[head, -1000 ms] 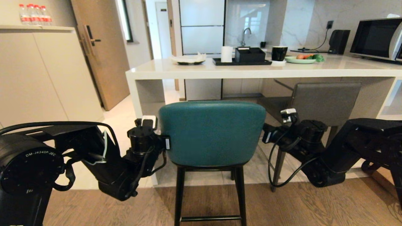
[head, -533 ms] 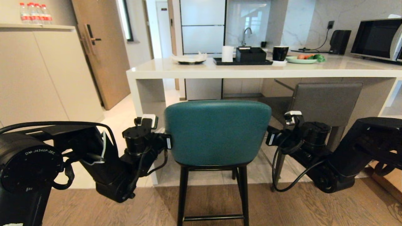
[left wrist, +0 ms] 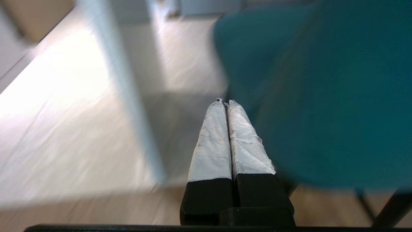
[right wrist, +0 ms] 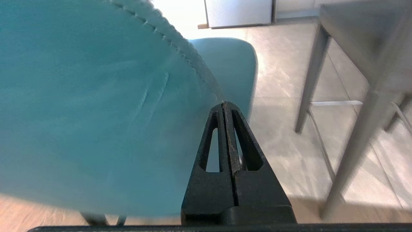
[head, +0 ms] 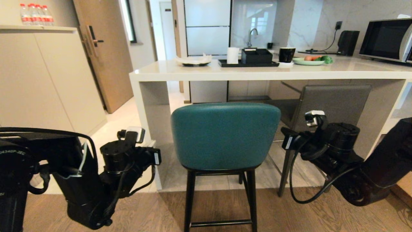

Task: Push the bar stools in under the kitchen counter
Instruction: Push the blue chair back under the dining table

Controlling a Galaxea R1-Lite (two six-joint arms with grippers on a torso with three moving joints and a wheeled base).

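Observation:
The teal bar stool stands in front of the kitchen counter, its back still outside the counter edge. The grey bar stool sits further in under the counter on the right. My left gripper is shut and empty, off the left side of the teal back with a gap between them. The left arm is low on the left. My right gripper is shut and empty, close by the right edge of the teal back. The right arm is in front of the grey stool's legs.
The counter's white side panel stands just left of the teal stool. A black tray, a cup, a fruit plate and a microwave are on the counter. A beige cabinet with bottles is far left.
The teal stool has shifted a little to the right. My left arm has dropped back and to the left, off the stool's edge. The right arm has moved right, away from the stool's other edge.

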